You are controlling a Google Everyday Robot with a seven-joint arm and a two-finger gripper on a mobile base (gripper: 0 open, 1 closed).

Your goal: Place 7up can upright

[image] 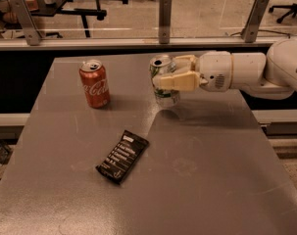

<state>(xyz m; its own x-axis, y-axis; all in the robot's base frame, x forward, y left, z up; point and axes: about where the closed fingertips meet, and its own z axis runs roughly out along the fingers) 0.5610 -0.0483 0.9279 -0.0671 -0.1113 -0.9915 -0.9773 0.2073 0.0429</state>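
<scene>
The 7up can (pixel 164 93) is silvery with green markings and stands upright at the back middle of the grey table (pixel 211 180), its base on or just above the surface. My gripper (pixel 170 74) reaches in from the right on a white arm. Its cream fingers (pixel 175 82) are closed around the can's upper half, one in front and one behind. The can's open top shows above the fingers.
A red Coca-Cola can (pixel 94 83) stands upright to the left of the 7up can. A black snack bar wrapper (pixel 122 156) lies in the middle of the table. A rail with metal posts (pixel 164 13) runs behind the table's far edge.
</scene>
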